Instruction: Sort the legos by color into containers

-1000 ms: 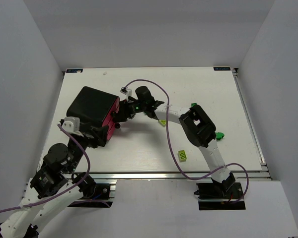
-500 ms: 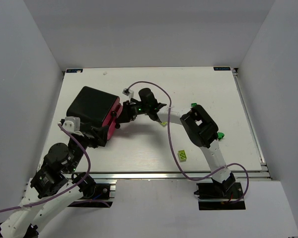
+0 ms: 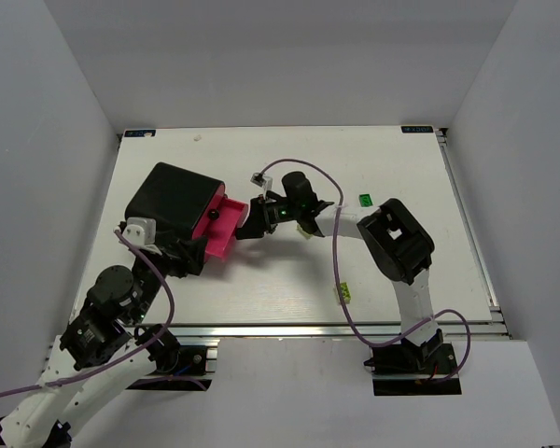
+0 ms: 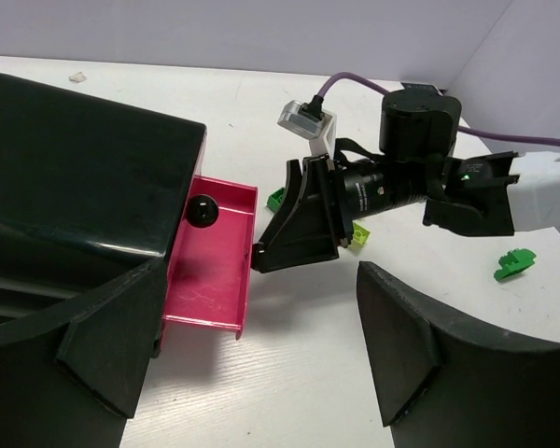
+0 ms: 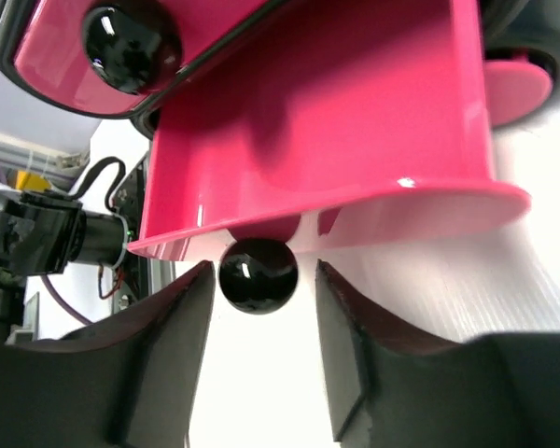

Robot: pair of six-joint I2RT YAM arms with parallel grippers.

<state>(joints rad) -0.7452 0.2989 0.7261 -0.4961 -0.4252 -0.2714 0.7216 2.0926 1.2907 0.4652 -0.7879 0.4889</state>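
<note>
Our right gripper (image 5: 260, 280) partly open, black knob (image 5: 254, 271) of the pink drawer (image 5: 355, 140) between its fingers (image 5: 159, 355) with slim gaps either side, our left gripper (image 4: 261, 280) spread wide, gripping nothing

Cabinet (image 3: 173, 207): left of centre on table (image 3: 261, 280) | drawer (image 3: 226, 231): juts right from cabinet | right gripper (image 3: 248, 229): before drawer, knob (image 5: 257, 273) between its fingers | lego (image 3: 364, 199): right of centre; second lego (image 3: 343, 295): lower right.

my left arm (image 3: 101, 310) folded low at the near left, left gripper (image 4: 261, 271) pointing far, its jaws spread wide, my right arm (image 3: 397, 245) elbowed at the right and reaching left across the middle, right gripper (image 3: 250, 227) pointing left, fingers (image 5: 173, 345) partly apart
</note>
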